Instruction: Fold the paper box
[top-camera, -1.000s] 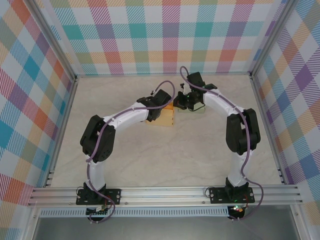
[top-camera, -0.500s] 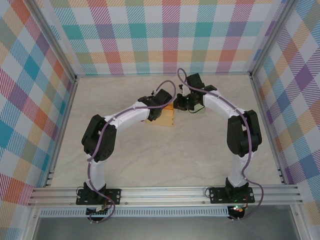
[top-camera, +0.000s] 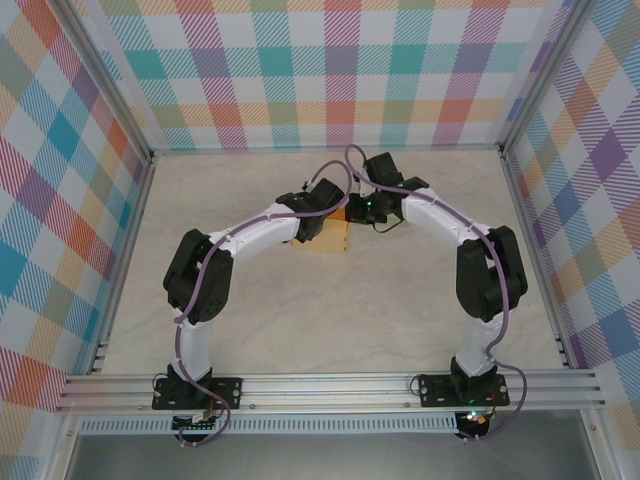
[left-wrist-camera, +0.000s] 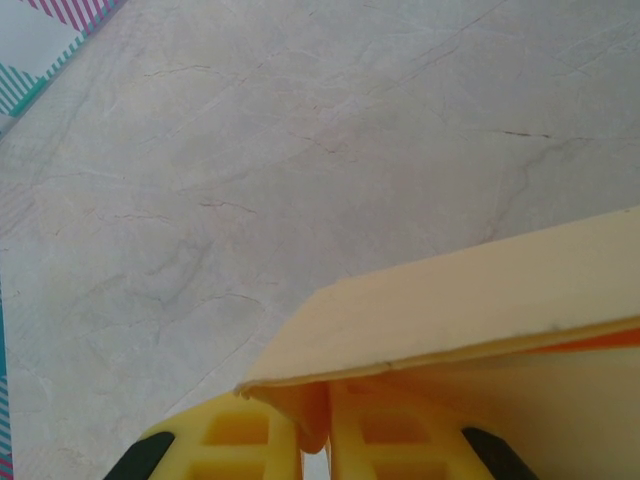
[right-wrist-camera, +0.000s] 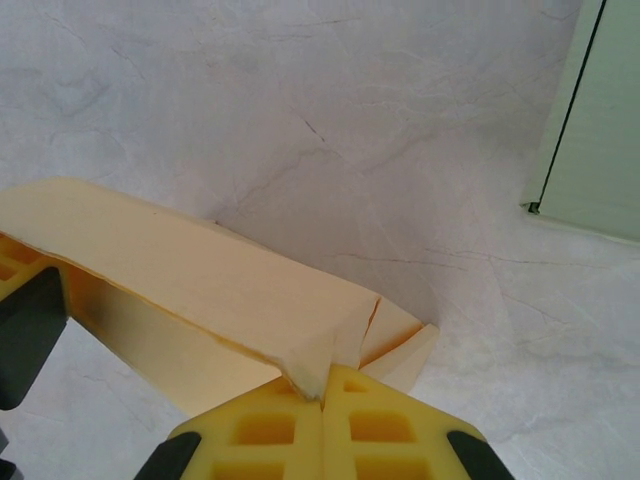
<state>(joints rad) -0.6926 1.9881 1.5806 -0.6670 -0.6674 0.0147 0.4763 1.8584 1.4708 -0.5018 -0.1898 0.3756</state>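
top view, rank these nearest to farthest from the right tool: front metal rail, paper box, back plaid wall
1. paper box: pinched by the right tool, on its left.
2. back plaid wall: behind the tool, at the far edge.
3. front metal rail: farthest, along the near edge.

Paper box (top-camera: 334, 238) on table (top-camera: 330, 320), mid-rear. Left gripper (left-wrist-camera: 315, 450) at one end, right gripper (right-wrist-camera: 322, 400) at opposite end. Flat sheet (right-wrist-camera: 600, 110) on table nearby, apart from box.
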